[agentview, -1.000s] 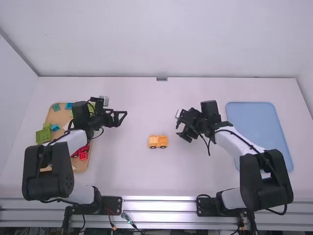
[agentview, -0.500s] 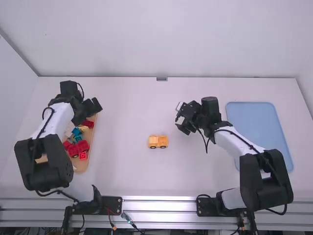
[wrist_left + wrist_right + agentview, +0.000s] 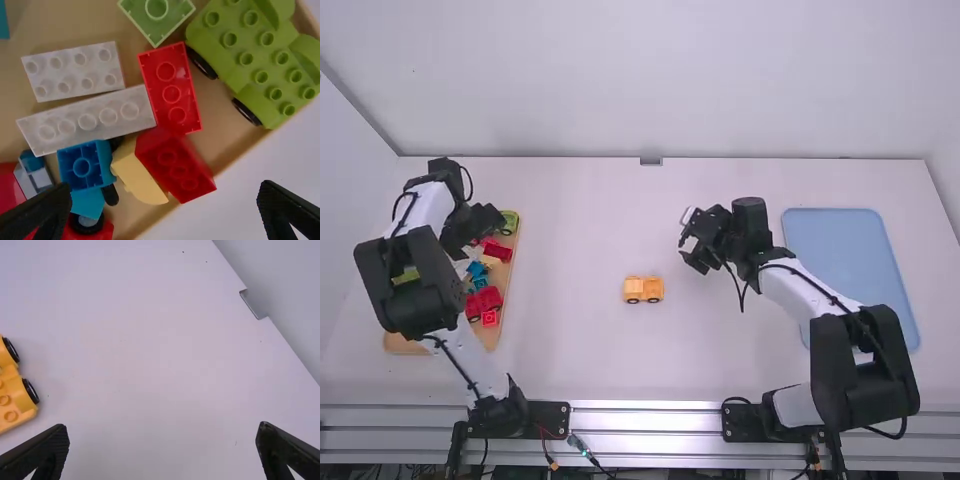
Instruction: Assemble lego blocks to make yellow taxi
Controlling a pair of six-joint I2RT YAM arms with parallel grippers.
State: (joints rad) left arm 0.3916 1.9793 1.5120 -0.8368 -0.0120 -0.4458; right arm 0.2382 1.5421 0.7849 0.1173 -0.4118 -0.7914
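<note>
The left gripper (image 3: 475, 228) hangs over the far part of the wooden tray; in the left wrist view that gripper (image 3: 167, 207) stands open above loose blocks. Among them lies a pale yellow block (image 3: 140, 182), partly under a tilted red block (image 3: 175, 167). On the table's middle rests the orange-yellow wheeled car base (image 3: 643, 289), with nothing holding it. The right gripper (image 3: 690, 246) is to the right of and beyond the car base. In the right wrist view this gripper (image 3: 162, 447) is open over bare table, and part of the car base (image 3: 15, 397) shows.
The wooden tray (image 3: 402, 345) at the left holds several blocks, including white bricks (image 3: 75, 70), a blue block (image 3: 82, 165) and a green wheeled base (image 3: 260, 65). A blue tray (image 3: 850, 255) lies at the right, beside the right arm.
The left arm has swung from right of the tray to over it, then drawn a little further left. The right gripper has turned slightly; the car base has stayed put.
</note>
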